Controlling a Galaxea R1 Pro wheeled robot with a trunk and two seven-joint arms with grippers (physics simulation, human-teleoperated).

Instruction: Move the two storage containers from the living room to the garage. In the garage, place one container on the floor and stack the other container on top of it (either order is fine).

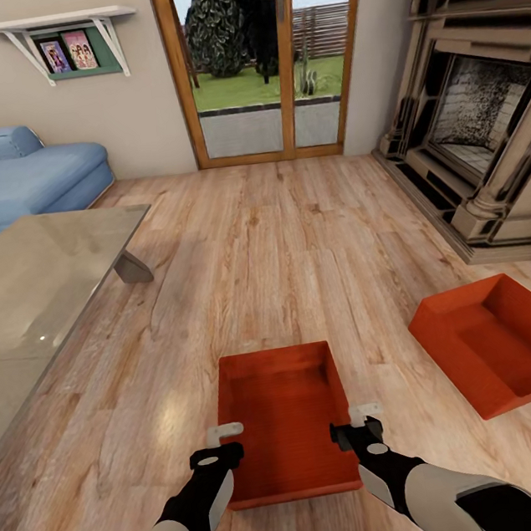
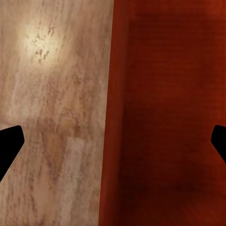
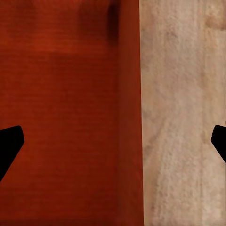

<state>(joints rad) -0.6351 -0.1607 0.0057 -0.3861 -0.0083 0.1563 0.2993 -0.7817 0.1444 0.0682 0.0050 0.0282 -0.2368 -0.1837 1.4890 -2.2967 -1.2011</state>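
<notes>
- Near storage container (image 1: pixel 285 419): a red-orange rectangular tray with thin low walls and a flat matte bottom, lying on the light wood plank floor (image 1: pixel 280 246) at lower centre.
- Second storage container (image 1: pixel 500 342): identical, turned at an angle, at lower right near the stone fireplace (image 1: pixel 472 110).
- Left claw (image 1: pixel 225 432) hangs open over the near container's left wall; fingers spread astride it.
- Right claw (image 1: pixel 364 411) hangs open over the right wall likewise.
- Glass-topped surface (image 1: pixel 31 281) at left; blue sofa (image 1: pixel 17 178) behind it.

two red-orange storage containers (image 1: pixel 285 419) (image 1: pixel 500 342) (low-walled, empty) flat on the living room planks, well apart
</notes>
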